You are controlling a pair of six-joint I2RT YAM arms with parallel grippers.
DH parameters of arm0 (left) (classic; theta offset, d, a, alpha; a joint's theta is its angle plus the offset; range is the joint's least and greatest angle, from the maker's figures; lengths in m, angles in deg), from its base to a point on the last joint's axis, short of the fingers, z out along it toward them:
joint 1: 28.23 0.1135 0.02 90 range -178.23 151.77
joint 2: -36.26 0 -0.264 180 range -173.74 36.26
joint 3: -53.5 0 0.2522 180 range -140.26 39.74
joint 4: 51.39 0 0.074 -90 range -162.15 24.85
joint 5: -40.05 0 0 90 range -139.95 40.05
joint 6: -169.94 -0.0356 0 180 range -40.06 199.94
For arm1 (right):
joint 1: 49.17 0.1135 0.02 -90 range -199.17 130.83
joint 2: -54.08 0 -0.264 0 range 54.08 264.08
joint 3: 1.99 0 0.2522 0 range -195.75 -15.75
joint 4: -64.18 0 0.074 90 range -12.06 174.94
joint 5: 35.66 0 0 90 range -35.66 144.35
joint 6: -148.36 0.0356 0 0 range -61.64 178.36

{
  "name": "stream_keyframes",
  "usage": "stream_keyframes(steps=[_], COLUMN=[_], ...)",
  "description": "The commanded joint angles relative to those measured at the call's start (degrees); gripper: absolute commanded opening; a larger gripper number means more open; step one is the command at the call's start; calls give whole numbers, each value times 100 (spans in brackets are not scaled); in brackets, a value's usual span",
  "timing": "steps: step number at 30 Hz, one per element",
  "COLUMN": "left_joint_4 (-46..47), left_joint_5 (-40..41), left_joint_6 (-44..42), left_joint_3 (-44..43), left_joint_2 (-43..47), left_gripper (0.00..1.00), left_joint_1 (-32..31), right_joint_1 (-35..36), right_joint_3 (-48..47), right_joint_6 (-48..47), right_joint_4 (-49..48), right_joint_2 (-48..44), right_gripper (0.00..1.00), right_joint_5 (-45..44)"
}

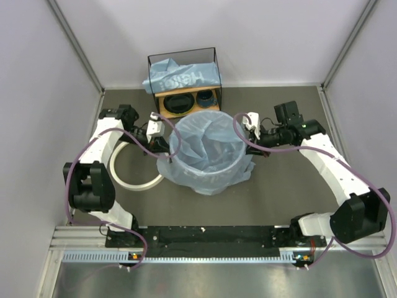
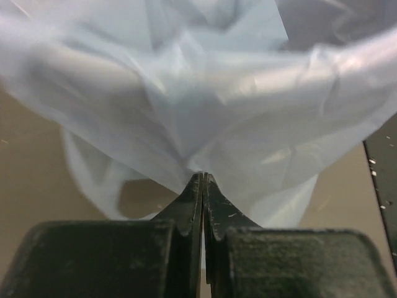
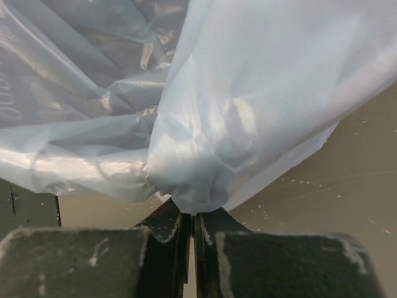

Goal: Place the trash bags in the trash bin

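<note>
Top external view: the trash bag (image 1: 208, 146) is draped into the trash bin (image 1: 211, 176) at mid-table, its hem spilling down the outside. The left gripper (image 2: 203, 181) and right gripper (image 3: 189, 214) are each clenched on a pinch of that film, on opposite sides of the rim. To seat it well, both pinches should probably draw outward and down evenly, without tearing the film or tipping the bin. The white ring (image 1: 133, 181) lies toward the table's left edge. A second bag (image 1: 183, 76) sits on the shelf (image 1: 162, 102) at the far edge.

White lettering on trash bag (image 1: 183, 77) atop shelf (image 1: 214, 62), upside down to cam, approx. "HERO", unsure. Faint white letters on bin's bag (image 3: 25, 105), illegible.
</note>
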Motion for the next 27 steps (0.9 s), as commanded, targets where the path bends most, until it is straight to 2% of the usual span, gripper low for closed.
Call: stream_keyframes(steps=[1,7,10,12,13,16,19,22,27], left_joint_4=[-563,272,-111,-455,-909,-1204,-1195,-563,-702], left_joint_5=[505,761,648,349,270,119,6,-232,-407], left_joint_6=[-228,-87,-297,-464,-517,-440,-517,79,-157], left_joint_3=[564,1277,1120,727,567,5,-216,-260,-577], left_joint_2=[201,386,341,411,429,587,833,799,386], left_gripper=[0,0,3,34,69,99,99,99,99], left_joint_1=[2,20,143,563,687,1074,1171,874,205], right_joint_1=[66,-127,-128,-128,-128,-128,-128,-128,-128], right_joint_3=[387,889,960,907,872,600,450,327,46], right_joint_6=[255,440,291,264,229,264,299,325,422], right_joint_4=[-462,-796,-822,-875,-884,-884,-884,-884,-858], right_joint_2=[15,129,85,24,23,93,103,102,129], right_gripper=[0,0,0,0,0,0,0,0,0], right_joint_5=[-49,83,136,110,109,101,136,197,223])
